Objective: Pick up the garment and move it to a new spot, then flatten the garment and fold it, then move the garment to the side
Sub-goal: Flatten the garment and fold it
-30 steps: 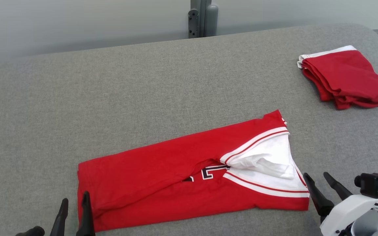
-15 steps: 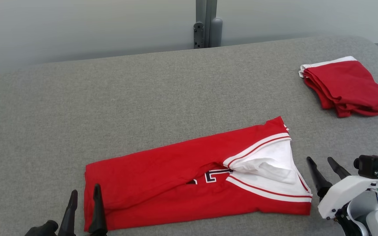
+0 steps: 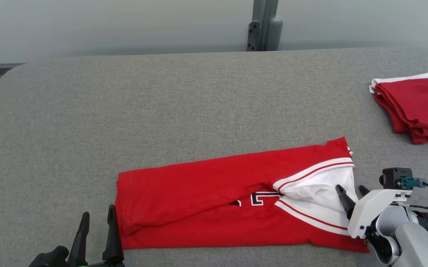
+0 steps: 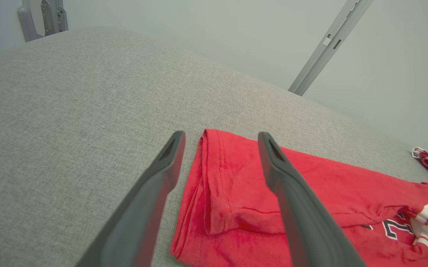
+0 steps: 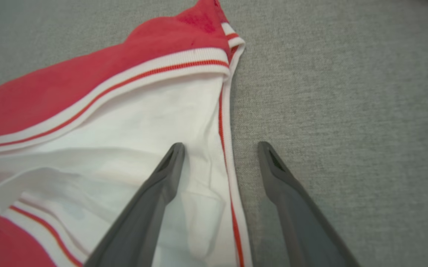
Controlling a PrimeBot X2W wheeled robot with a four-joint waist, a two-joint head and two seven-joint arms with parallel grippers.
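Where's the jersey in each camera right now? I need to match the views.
Head view: jersey lies lower centre, stretched left to right.
Left wrist view: lower right, red hem end nearest the camera.
Right wrist view: left half, white collar end.
Shared landmark: the white striped trim, at the jersey's right end in the head view, at the far right edge in the left wrist view, and running across the upper left in the right wrist view.
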